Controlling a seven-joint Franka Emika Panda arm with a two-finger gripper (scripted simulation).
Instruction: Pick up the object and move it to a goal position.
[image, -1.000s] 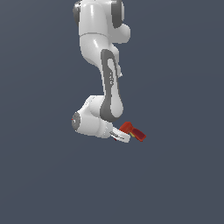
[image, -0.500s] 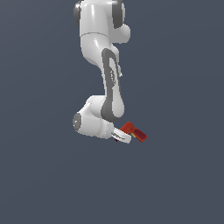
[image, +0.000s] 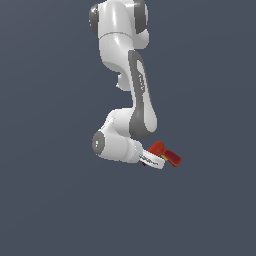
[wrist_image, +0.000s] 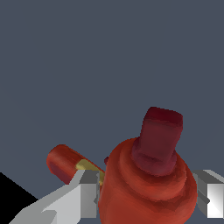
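Observation:
The object (image: 165, 155) is a small red L-shaped thing like a toy drill, held at the end of my white arm in the exterior view, up in the air. In the wrist view the object (wrist_image: 151, 175) fills the lower middle, with a darker red stub pointing away and a small yellowish mark (wrist_image: 85, 166) beside a side branch. My gripper (wrist_image: 148, 199) is shut on the object, one grey finger (wrist_image: 87, 197) on each side of its round body. In the exterior view my gripper (image: 159, 160) points toward that view's right.
Plain dark grey background (image: 60, 200) surrounds the arm in both views. No other objects or goal marker show.
The arm and the held object have moved clearly to the right and slightly down in the exterior view; the object stays in the gripper.

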